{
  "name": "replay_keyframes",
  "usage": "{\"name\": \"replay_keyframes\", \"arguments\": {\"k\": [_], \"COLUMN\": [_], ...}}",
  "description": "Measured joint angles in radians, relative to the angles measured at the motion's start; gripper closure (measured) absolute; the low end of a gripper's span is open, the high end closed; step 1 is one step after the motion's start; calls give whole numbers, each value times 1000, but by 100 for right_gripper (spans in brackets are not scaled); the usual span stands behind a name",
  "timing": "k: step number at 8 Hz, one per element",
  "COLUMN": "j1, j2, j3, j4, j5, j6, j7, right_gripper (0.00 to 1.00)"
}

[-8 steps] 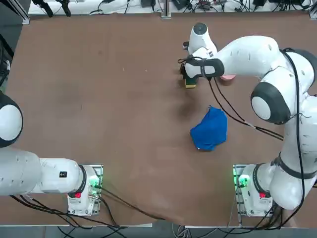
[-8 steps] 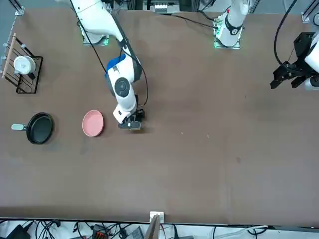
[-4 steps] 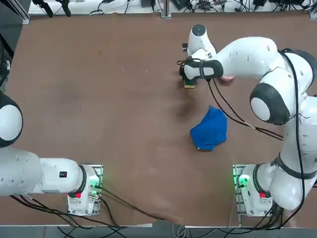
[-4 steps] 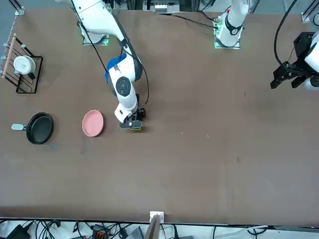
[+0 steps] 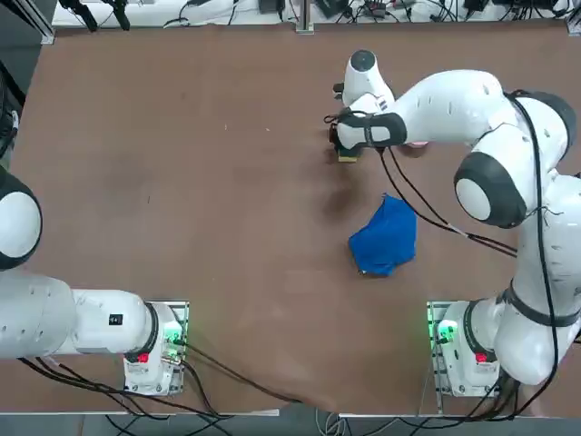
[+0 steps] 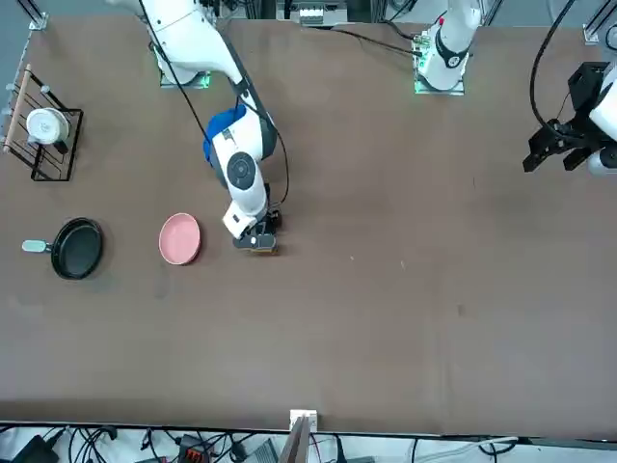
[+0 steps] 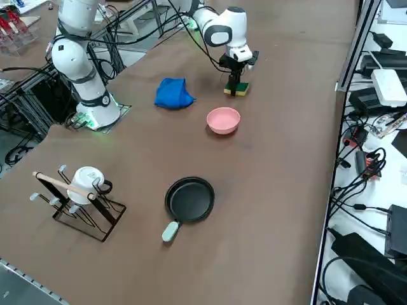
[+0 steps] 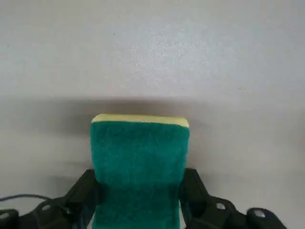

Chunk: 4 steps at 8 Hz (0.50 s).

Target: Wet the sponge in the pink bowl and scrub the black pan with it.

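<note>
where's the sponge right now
In the right side view, the sponge is between the fingers of the right gripper, its nearest neighbour the pink bowl, with the blue cloth beyond.

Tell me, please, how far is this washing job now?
It looks early. Done: the right gripper has reached the sponge. In hand: its fingers are just starting to close around the sponge; whether it is lifted, I cannot tell. Left: wetting, as the sponge is beside the pink bowl, not in it, and scrubbing, as the black pan stands apart, untouched.
</note>
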Motion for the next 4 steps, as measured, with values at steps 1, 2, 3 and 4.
{"name": "replay_keyframes", "arguments": {"k": [1, 2, 3, 4], "j1": [0, 1, 3, 5], "j2": [0, -4, -8, -9], "j3": [0, 1, 1, 0], "j4": [0, 2, 4, 4], "j5": [0, 3, 5, 5], "j6": [0, 0, 0, 0], "j7": [0, 0, 0, 0], "right_gripper": [18, 37, 55, 64]}}
